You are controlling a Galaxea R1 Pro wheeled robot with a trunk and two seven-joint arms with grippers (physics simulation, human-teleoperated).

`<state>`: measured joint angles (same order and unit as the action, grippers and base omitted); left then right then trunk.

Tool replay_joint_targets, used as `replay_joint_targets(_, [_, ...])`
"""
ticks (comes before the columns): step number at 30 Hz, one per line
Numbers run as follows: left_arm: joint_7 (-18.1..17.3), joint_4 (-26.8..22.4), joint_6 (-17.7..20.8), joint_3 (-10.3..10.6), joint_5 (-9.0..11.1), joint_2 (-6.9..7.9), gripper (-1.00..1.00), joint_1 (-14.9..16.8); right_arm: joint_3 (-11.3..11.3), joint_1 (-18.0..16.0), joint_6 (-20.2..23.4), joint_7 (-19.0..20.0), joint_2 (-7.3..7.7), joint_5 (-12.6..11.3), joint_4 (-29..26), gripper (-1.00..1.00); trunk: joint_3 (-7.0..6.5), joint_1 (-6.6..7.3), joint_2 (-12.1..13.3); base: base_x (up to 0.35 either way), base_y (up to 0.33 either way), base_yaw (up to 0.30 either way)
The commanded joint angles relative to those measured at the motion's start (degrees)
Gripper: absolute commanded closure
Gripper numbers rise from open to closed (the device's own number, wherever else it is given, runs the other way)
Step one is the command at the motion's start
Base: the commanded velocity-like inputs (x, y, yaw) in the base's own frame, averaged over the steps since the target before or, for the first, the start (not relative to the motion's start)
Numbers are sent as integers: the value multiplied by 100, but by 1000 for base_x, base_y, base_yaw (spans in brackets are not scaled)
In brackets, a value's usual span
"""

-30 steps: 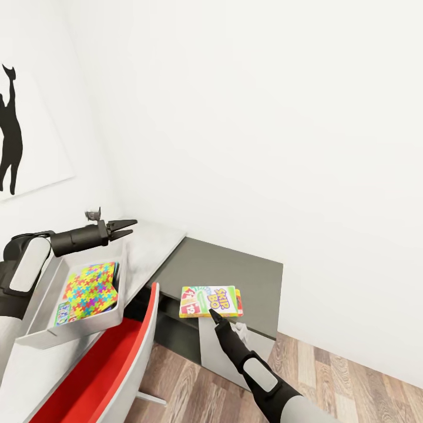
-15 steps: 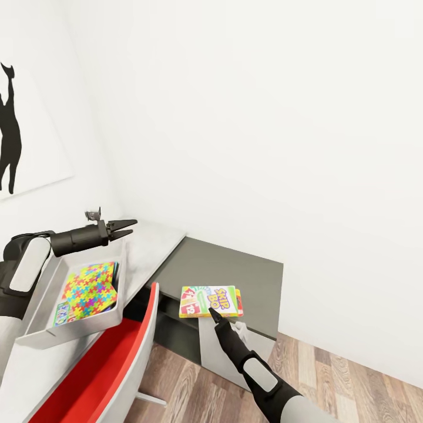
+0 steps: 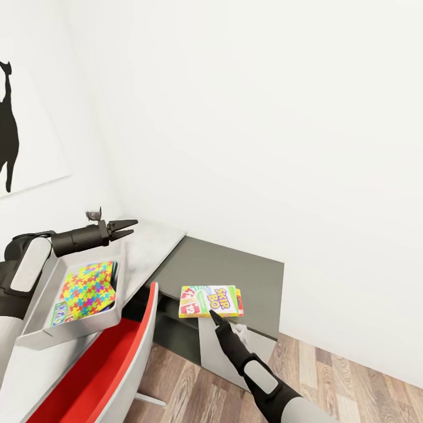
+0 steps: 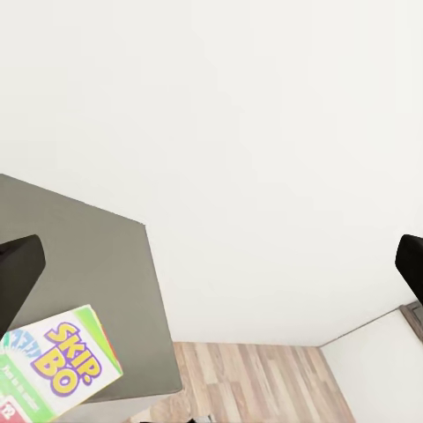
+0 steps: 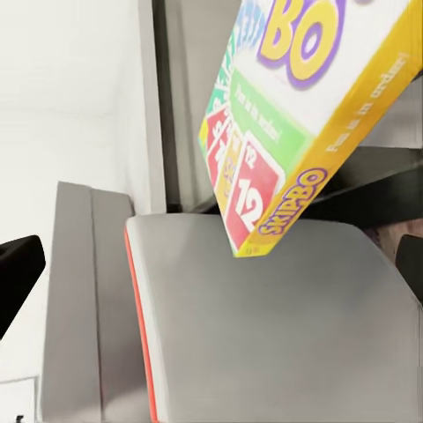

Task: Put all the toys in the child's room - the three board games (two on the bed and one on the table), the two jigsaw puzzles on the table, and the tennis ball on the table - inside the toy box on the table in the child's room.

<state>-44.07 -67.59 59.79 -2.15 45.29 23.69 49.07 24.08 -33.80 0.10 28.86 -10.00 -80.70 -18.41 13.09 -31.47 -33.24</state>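
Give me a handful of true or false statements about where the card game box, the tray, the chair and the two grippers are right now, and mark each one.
1. The yellow-green Skip-Bo game box lies on the dark grey cabinet top. True.
2. The light grey open-topped tray holds a multicoloured jigsaw puzzle square. True.
3. The right gripper is clamped on the game box. False: its fingers stand apart in the right wrist view, and the box lies on the cabinet.
4. The left gripper hangs over the wood floor. False: it hovers above the tray's far end.
5. The red chair stands at the pale desk. True.
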Motion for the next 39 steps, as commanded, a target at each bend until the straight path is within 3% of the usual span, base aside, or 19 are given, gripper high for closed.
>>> replay_joint_targets(1, [-32,0,21,-5,-21,0,-100,5,26,-7,-5,23,0,-53,21,-100,28,-24,-50,0,0,0])
replay_joint_targets(39, [-23,0,21,25,-32,-30,-100,4,41,-12,-280,150,0,2,31,-100,710,-859,-1575,0,0,0])
